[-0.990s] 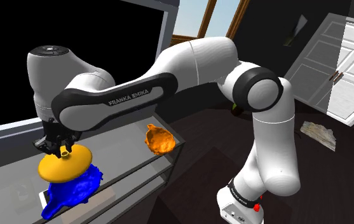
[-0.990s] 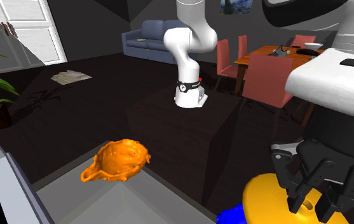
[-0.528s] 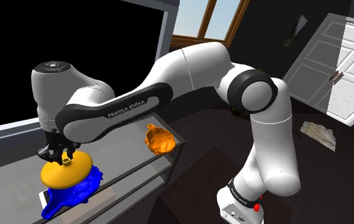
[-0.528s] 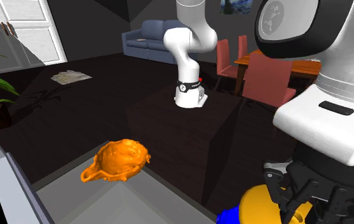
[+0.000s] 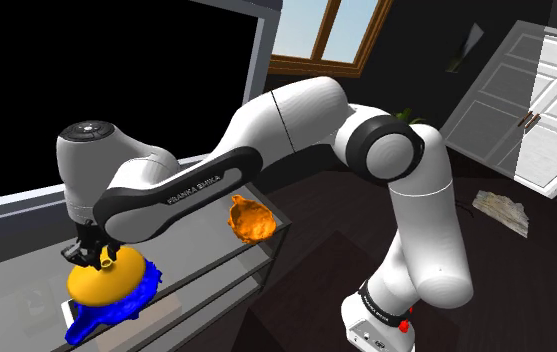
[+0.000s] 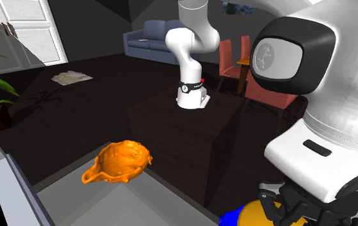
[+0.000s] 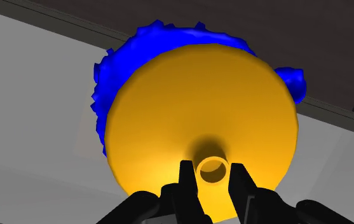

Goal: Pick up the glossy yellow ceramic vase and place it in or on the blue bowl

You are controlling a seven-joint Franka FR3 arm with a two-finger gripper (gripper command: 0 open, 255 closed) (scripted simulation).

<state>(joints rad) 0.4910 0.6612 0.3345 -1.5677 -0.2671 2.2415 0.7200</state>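
The yellow vase [image 5: 106,281] has a wide round body and a thin neck. It sits down into the ragged-edged blue bowl [image 5: 116,306] at the shoulder view's lower left. My gripper [image 5: 95,257] comes down on it from above. In the wrist view the vase [image 7: 194,108] covers most of the blue bowl [image 7: 119,58], whose rim shows around it, and my gripper [image 7: 212,176] is shut on the vase's narrow neck. In the second exterior view the vase [image 6: 256,214] and a sliver of the bowl [image 6: 233,218] show at the bottom edge under my hand.
An orange lumpy object [image 5: 249,218] lies further along the grey glass-topped table [image 5: 206,258], seen too as an orange lump [image 6: 119,160] in the second exterior view. A window frame and a black area lie behind the table. White doors [image 5: 551,105] stand at the shoulder view's right.
My gripper has come down with the vase over the last second. The vase now sits lower, sunk into the blue bowl and covering more of it.
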